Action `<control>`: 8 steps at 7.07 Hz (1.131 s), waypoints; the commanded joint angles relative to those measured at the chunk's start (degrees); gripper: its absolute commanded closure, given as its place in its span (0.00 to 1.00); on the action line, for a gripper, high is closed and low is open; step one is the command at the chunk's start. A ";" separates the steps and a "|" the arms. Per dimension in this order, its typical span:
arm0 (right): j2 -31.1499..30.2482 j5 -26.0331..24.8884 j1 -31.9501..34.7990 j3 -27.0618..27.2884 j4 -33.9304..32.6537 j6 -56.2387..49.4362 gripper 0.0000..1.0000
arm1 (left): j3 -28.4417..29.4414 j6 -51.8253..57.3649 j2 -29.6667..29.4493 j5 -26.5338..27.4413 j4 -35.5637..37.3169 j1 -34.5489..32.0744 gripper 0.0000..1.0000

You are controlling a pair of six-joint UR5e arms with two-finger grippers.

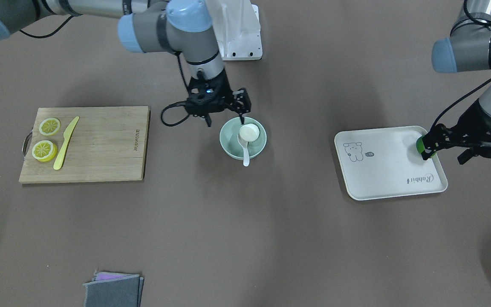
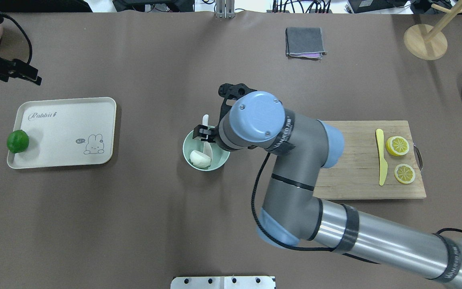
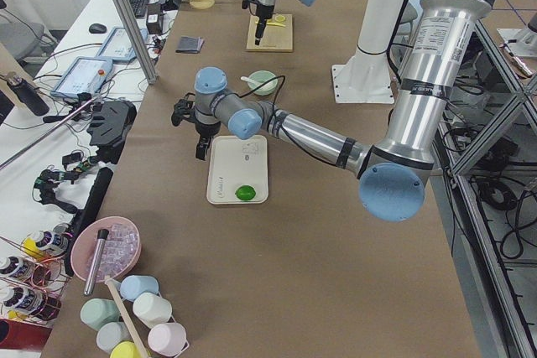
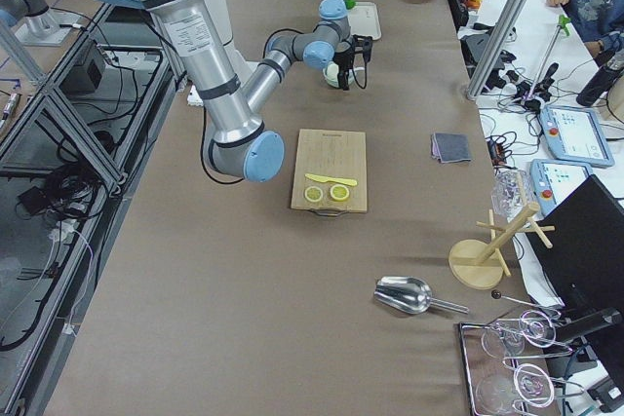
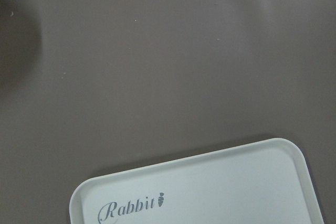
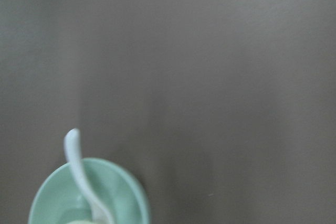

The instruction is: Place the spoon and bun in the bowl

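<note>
Status: bun and spoon both sit in the bowl, mid-counter. The bun lies on the spoon's scoop end. The spoon's handle pokes out over the rim on the operator side, clear of the counter. Looks like the task is basically done, only the retreat is left.

Right claw is empty with its jaws apart, moving fast, well above the counter near the bowl. Its fingertips are well clear of the rim.

Left claw hovers by the tray near the lime, well apart from the bowl. It's spread.

Risks from here:
- Dropping back down during the retreat could let a finger catch the bowl wall and shove or tip the bowl, which looks light.
- The overhanging spoon handle acts as a lever. Any knock to the bowl could rock the spoon, and the bun on top could roll with it.
- The wrist cable loop hangs low beside the right claw and could drag on a low swing back.

Suggest staying high on the swing away.
</note>
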 commanded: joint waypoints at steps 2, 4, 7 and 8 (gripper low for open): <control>-14.77 11.64 20.34 1.86 -2.08 -24.21 0.00 | 0.13 4.22 1.22 -7.99 1.43 -3.67 0.03; -19.45 16.76 27.41 -2.17 -1.73 -36.25 0.00 | -0.05 11.12 3.41 -14.10 2.57 -9.29 0.03; -20.26 20.09 39.52 -14.11 -1.38 -57.87 0.00 | -2.42 20.00 6.33 -14.64 11.49 -13.34 0.03; -20.44 20.63 42.17 -16.58 -1.29 -62.22 0.00 | -2.34 24.91 5.72 -14.64 17.28 -14.23 0.03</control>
